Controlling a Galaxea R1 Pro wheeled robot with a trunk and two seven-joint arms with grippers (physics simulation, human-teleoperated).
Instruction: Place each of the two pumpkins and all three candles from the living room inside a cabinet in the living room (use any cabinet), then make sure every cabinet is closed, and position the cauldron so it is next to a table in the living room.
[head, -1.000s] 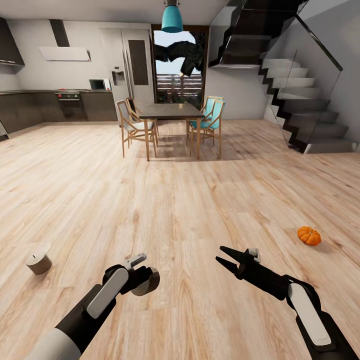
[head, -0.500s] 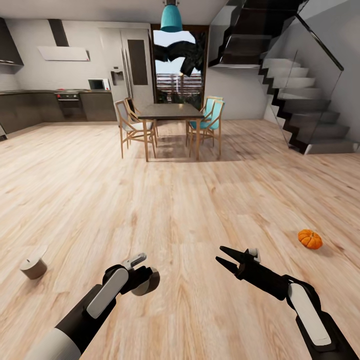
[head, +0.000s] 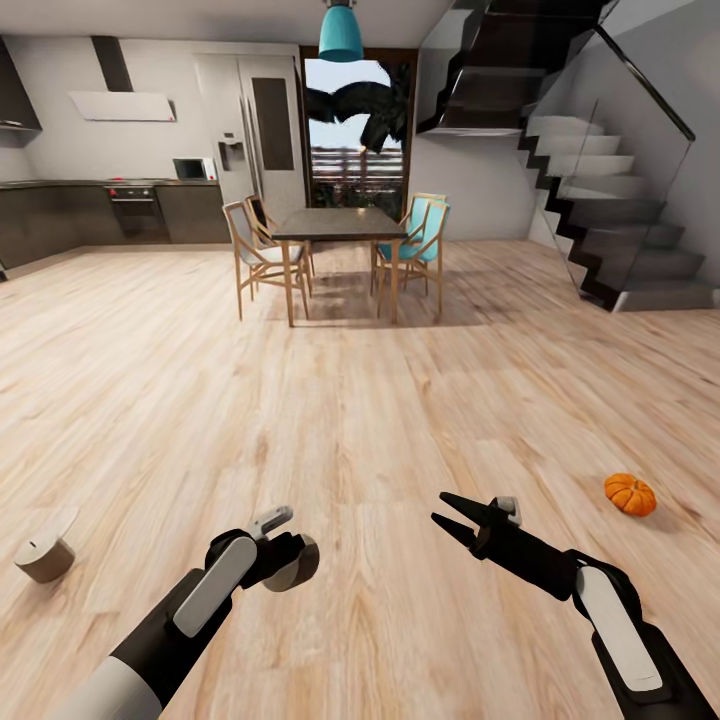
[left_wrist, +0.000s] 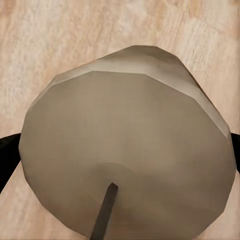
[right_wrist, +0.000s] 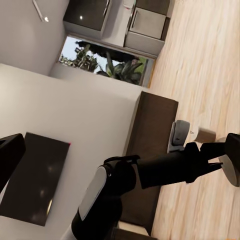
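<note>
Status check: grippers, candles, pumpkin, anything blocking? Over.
Left gripper shut on a candle; right gripper open, empty. Second candle on floor left, pumpkin on floor right. No obstacle near either.

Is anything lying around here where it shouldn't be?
Yes. A pumpkin sits on the bare wooden floor to the robot's right, and a candle stands on the floor to its left. The left gripper holds another candle.

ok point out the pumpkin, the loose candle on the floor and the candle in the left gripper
pumpkin (head: 630, 494), head view, orange ribbed side
loose candle (head: 44, 558), head view, grey side
held candle (left_wrist: 125, 150), left wrist view, pale top
</note>
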